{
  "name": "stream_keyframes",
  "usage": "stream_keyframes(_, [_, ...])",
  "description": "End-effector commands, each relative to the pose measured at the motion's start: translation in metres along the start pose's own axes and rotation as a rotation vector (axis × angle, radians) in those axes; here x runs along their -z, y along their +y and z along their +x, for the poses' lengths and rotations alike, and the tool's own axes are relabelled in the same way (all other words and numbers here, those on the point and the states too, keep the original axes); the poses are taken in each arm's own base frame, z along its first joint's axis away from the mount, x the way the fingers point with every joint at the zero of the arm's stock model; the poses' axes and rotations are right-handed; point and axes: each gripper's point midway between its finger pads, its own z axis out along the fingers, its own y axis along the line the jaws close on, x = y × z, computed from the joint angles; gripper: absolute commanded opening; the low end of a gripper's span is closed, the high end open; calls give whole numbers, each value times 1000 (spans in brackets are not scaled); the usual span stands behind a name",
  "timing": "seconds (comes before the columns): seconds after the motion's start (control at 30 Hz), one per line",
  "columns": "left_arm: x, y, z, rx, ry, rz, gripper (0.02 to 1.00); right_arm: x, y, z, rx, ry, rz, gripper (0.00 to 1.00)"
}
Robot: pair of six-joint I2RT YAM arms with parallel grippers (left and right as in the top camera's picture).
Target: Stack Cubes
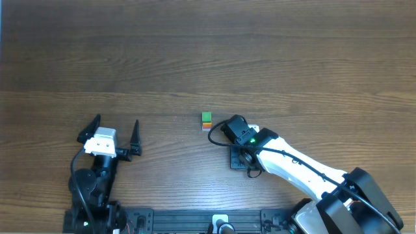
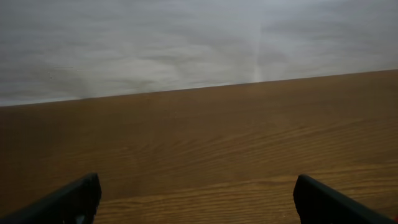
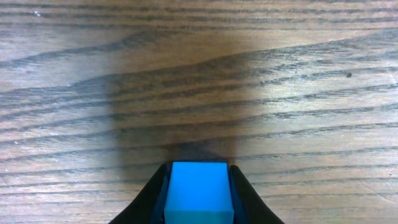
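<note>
The right gripper (image 3: 199, 169) clamps the blue cube (image 3: 199, 191), the left gripper (image 1: 117, 123) gapes empty, and an off-centre release could topple the stack (image 1: 207, 120) near the right jaws.

The table (image 1: 195, 52) is brown wood, matt, with strong dark grain. The blue cube (image 3: 199, 190) looks smooth and even, like plastic. The 2 fingers (image 3: 144, 204) touching it are matt black.
</note>
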Motion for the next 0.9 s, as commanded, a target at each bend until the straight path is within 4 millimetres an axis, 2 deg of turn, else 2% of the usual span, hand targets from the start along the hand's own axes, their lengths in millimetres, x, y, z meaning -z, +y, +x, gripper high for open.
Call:
stream_keyframes(0.03, [0, -3, 1, -19, -3, 14, 1000, 7, 3, -3, -2, 14, -1, 60])
stream_keyframes(0.27, [0, -3, 1, -18, -2, 14, 1000, 46, 19, -24, 36, -7, -7, 9])
stream_keyframes(0.43, [0, -3, 1, -18, -2, 14, 1000, 89, 38, -48, 54, -59, -43, 12])
stream_keyframes(0.47, [0, -3, 1, -18, -2, 14, 1000, 104, 42, -55, 53, -78, -48, 12])
stream_keyframes(0.57, [0, -3, 1, -18, -2, 14, 1000, 127, 48, -66, 52, -101, -46, 9])
stream_keyframes(0.73, [0, -3, 1, -19, -3, 14, 1000, 150, 63, -85, 53, -104, -39, 9])
stream_keyframes(0.9, [0, -3, 1, -18, -2, 14, 1000, 159, 84, -112, 61, -91, -25, 12])
